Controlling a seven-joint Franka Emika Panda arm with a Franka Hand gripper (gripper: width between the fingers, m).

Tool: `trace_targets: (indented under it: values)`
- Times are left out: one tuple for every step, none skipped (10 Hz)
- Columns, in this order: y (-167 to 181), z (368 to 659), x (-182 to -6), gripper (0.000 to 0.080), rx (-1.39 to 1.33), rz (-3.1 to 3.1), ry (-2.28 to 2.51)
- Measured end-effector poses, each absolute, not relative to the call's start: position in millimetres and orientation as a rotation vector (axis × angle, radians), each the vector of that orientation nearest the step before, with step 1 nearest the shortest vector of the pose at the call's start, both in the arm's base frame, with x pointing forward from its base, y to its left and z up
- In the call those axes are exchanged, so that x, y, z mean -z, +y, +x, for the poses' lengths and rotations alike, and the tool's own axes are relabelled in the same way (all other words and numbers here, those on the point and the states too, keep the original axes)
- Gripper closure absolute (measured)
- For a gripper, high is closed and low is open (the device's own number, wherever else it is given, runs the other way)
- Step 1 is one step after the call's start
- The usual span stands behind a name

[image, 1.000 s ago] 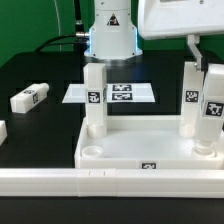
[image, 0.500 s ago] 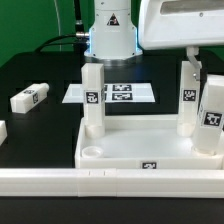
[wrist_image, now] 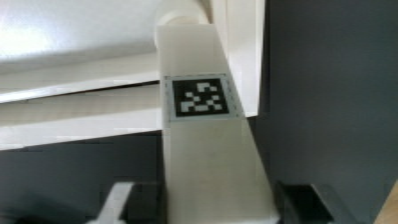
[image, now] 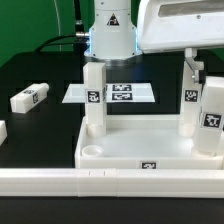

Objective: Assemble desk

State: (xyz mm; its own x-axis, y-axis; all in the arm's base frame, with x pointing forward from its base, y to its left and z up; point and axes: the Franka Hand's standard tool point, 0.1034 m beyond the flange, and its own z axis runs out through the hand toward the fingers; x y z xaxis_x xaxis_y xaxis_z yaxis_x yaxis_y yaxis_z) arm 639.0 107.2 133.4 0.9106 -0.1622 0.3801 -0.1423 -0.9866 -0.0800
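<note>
The white tabletop [image: 140, 138] lies open side up against the front rail. Two white legs stand in its far corners, one at the exterior view's left [image: 95, 95] and one at its right [image: 187, 105]. A third leg [image: 212, 118], slightly tilted, has its lower end at the tabletop's near right corner. My gripper [image: 206, 80] is shut on that leg's upper end; one dark finger [image: 191, 66] shows beside it. In the wrist view the tagged leg [wrist_image: 205, 110] runs away from my gripper [wrist_image: 217, 205], both pads against its sides.
A loose leg [image: 30, 97] lies on the black table at the exterior view's left, and another white piece [image: 3, 130] shows at the edge. The marker board [image: 112, 93] lies behind the tabletop. A long white rail [image: 100, 181] runs along the front. The robot base [image: 108, 35] stands behind.
My gripper and the held leg have come down toward the tabletop's near right corner. The leg leans a little more than before. The other legs have not moved.
</note>
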Motion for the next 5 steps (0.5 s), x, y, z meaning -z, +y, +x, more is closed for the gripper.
trace_targets:
  values:
    - [107.1,638.8,-132.9,0.0498,0.607,-3.022,0.241]
    - [107.1,638.7,-132.6,0.0322,0.606,-3.022,0.241]
    - [107.0,638.6,-132.3,0.0189,0.605,-3.022,0.241]
    - [107.0,638.6,-132.1,0.0189,0.605,-3.023,0.241]
    - [105.6,638.7,-131.7,0.0161,0.605,-3.026,0.234]
